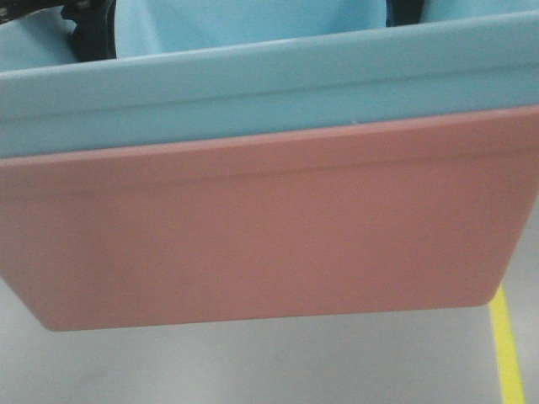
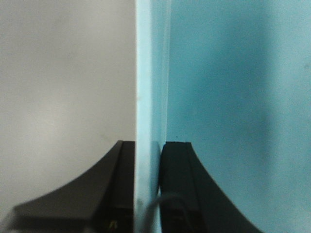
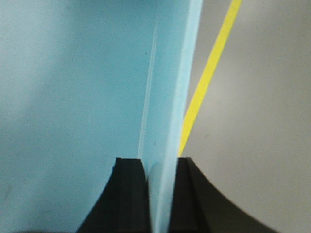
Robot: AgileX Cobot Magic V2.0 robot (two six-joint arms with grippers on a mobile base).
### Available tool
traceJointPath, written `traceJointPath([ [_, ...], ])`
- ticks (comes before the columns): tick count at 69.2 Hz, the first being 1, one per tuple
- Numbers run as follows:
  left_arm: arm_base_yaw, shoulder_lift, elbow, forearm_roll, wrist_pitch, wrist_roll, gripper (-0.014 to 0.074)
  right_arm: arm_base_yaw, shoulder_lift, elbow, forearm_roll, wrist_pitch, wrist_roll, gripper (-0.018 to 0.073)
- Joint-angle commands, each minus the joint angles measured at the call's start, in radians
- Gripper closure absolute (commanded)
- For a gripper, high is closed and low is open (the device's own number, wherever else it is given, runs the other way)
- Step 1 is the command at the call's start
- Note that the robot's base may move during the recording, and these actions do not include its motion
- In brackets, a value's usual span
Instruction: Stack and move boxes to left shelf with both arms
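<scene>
The light blue box sits nested inside the salmon pink box, and the pair hangs in the air close to the front camera, filling most of that view. My left gripper is shut on the blue box's left wall, one black finger inside and one outside. My right gripper is shut on the blue box's right wall the same way. Black arm parts show behind the box's near rim. The left shelf is out of view.
Grey floor lies below the stacked boxes. A yellow floor line runs at the right, and the yellow line also shows past the box wall in the right wrist view.
</scene>
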Motion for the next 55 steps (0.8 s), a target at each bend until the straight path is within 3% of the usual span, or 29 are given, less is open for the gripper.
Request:
traceJointPath([
  [1, -0.037, -0.034, -0.052, -0.023, -0.26, -0.01, 0.0606, 0.027, -0.031, -0.044, 0.05, -0.225, -0.009, 0.0506],
  [55, -0.035, 0.004, -0.052, -0.023, -0.266, -0.01, 0.0606, 0.027, -0.031, -0.044, 0.019, -0.184, -0.009, 0.0506],
])
